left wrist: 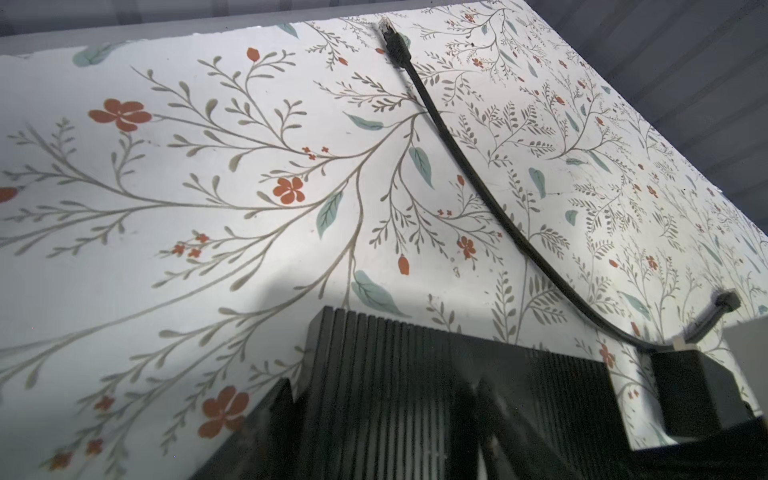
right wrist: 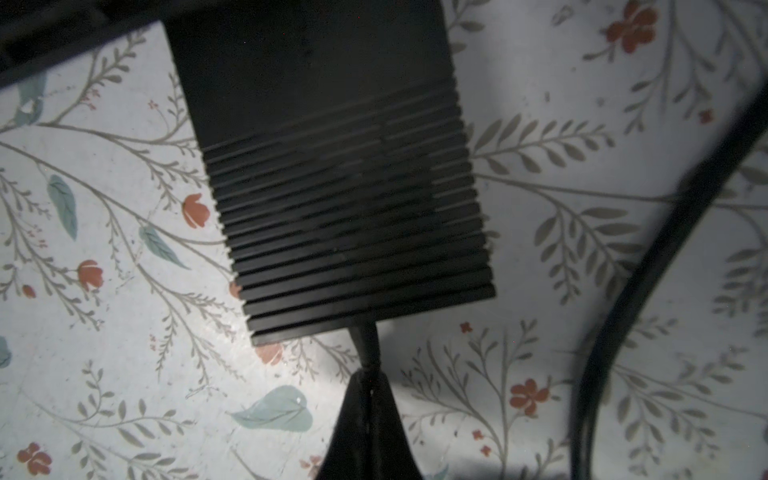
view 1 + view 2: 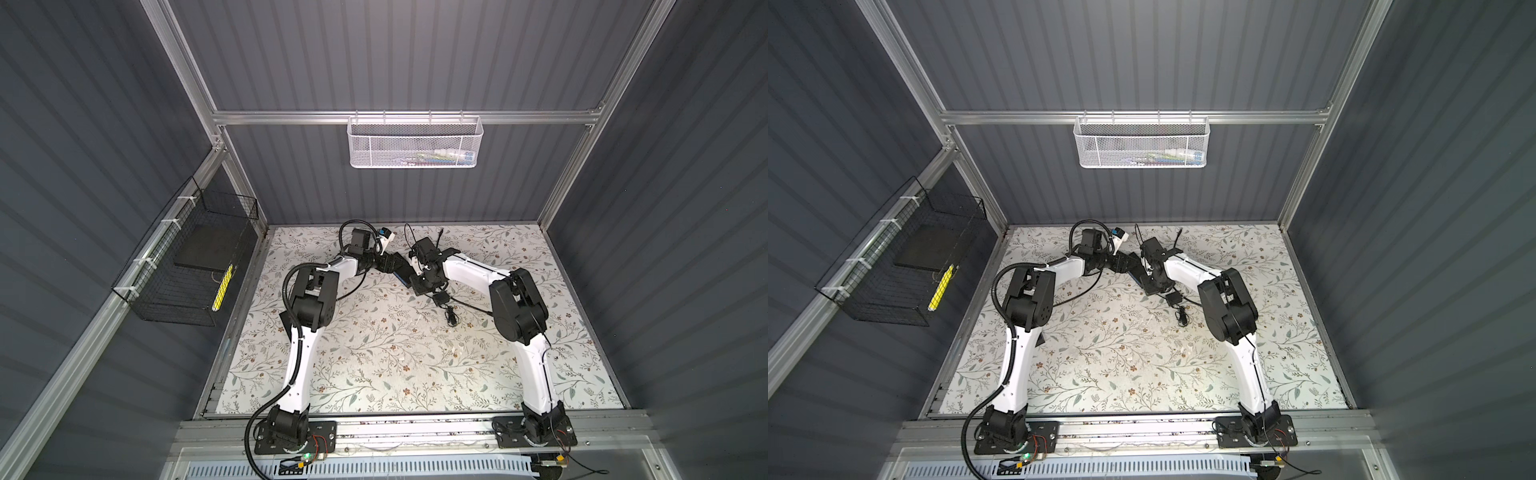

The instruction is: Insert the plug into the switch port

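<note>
arms (image 3: pixel 345 266) bent inward, meeting, plug (image 2: pixel 368 345) at switch (image 2: pixel 332 187)

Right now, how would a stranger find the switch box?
On the floral table, find where the left arm and right arm meet. The switch box is between them: black, flat, ribbed, with one blue edge, unlike the small plain block nearby.

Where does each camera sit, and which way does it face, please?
Top views: high over the near edge of the table, looking down; both arms show.
Left wrist: behind the left claw, facing over the switch box toward a loose cable.
Right wrist: above the right claw, looking down at the plug by the box's edge.
Both wrist views share the switch box.
</note>
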{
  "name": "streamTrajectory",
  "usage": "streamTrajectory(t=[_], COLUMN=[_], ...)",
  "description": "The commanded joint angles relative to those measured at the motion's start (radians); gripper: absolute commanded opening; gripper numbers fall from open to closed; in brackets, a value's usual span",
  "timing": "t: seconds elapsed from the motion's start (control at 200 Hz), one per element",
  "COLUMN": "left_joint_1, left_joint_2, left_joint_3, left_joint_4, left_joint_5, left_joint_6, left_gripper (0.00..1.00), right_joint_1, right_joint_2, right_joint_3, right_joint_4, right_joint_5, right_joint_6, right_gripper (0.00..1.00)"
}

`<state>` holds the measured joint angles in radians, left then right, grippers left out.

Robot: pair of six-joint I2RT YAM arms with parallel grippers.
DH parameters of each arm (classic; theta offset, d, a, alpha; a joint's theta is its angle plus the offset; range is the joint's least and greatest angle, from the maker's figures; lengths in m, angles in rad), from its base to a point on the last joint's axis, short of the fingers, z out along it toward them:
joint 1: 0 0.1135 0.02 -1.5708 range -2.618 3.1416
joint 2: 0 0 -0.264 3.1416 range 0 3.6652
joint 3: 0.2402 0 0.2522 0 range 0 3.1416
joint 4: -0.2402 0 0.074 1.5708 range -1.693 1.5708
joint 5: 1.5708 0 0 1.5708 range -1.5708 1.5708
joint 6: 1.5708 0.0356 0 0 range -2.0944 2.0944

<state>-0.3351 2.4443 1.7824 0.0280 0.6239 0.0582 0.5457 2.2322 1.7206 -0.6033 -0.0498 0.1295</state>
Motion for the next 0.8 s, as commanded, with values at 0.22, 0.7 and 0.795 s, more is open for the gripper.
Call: streamTrajectory(t=[0.22,0.7,0.795], left_joint_1=[-0.095,-0.026,-0.024], left_joint_2=[-0.022,-0.121,-0.156], left_joint_3=[-0.056,-0.096,-0.117], left_joint_4=[-0.196,-0.178,-0.173], left_joint_5=[0.076,-0.187,-0.201], left_joint_6=[-0.043,-0.134,-0.140], left_gripper=[0.69,0.74,0.75], right_joint_1=[-0.006,-0.020,-0.040], right_joint_2=[-0.002,-0.273,-0.346], right_joint_3=[0.038,-0.314,-0.366], right_joint_4=[0.257,0.221,0.175], right_joint_5=[0.004,0.048,0.053], right_joint_6=[-0.025,-0.081,-0.081], right_gripper=[0.00,0.37,0.40])
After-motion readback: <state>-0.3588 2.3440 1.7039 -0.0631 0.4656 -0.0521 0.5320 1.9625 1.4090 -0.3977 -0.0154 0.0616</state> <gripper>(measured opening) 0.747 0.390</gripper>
